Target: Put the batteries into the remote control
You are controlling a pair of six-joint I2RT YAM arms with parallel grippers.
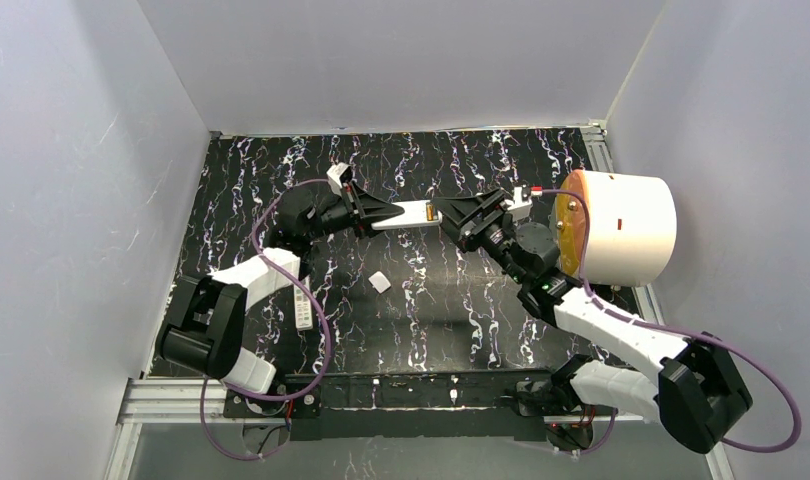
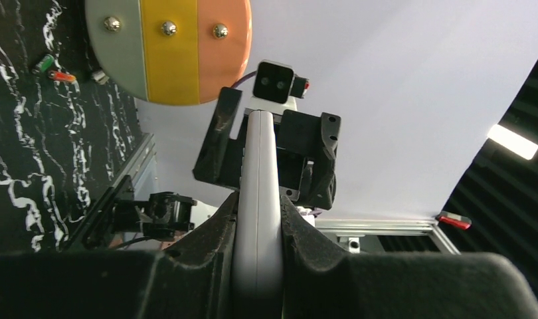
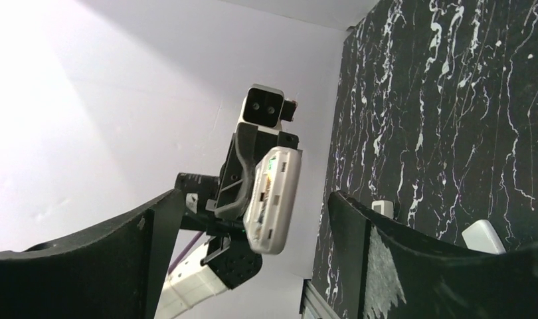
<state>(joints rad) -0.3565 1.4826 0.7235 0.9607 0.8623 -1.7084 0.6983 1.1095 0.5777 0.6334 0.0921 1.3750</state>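
Clamping the remote [image 2: 260,166] by its flat front and back faces, the left gripper [image 1: 369,214] is holding it in the air above the table [image 1: 431,320], pointing it at the right gripper [image 1: 451,216]. The right gripper's jaws are standing wide apart on either side of the remote's far end and are gripping nothing. From the right wrist, the remote is showing what looks like an open back near its end, with some colour inside; I cannot tell whether a cell is already sitting there. The batteries [image 2: 62,76] are probably the few tiny coloured pieces that the left wrist view is showing on the table just beside the drum [image 1: 626,228], well apart from both grippers. I am judging the remote to be a light, stiff plastic shell with smooth sides, so the grip across its flat faces is suiting it and is leaving the open part of the back free. The batteries are looking hard, light, round and slick, so they are likely to roll under a nudge or squirt out of a pinch. Taking one across the middle of its barrel is seeming the safest hold, as that is leaving both ends clear for seating in the bay.
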